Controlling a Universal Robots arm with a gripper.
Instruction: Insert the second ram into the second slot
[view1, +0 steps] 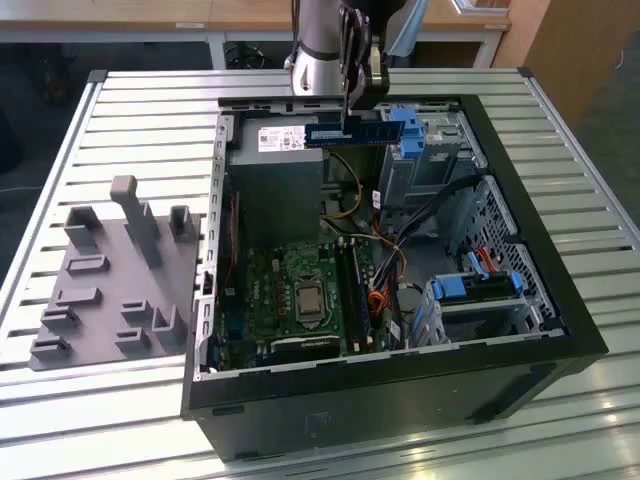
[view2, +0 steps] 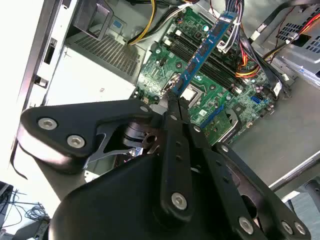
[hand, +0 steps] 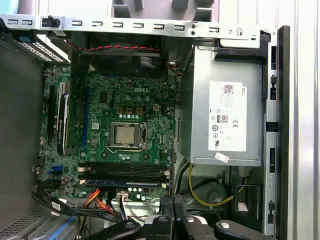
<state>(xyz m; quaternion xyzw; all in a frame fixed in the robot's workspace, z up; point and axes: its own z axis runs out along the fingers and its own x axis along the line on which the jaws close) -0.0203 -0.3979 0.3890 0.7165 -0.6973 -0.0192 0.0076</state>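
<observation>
While hanging wrist-down over the far edge of the computer case (view1: 400, 410), pinching the second ram (view1: 375, 130) in the gripper (view1: 347, 122), holding it level, edge-down, near the power supply (view1: 275, 190), well apart from the memory slots (hand: 122, 170).

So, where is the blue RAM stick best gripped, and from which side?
By its upper long edge, from above, jaws pressing its two flat faces. The RAM stick is thin and flat and hangs level on edge, as the gripper has it; that leaves the lower edge free for the memory slots.
</observation>
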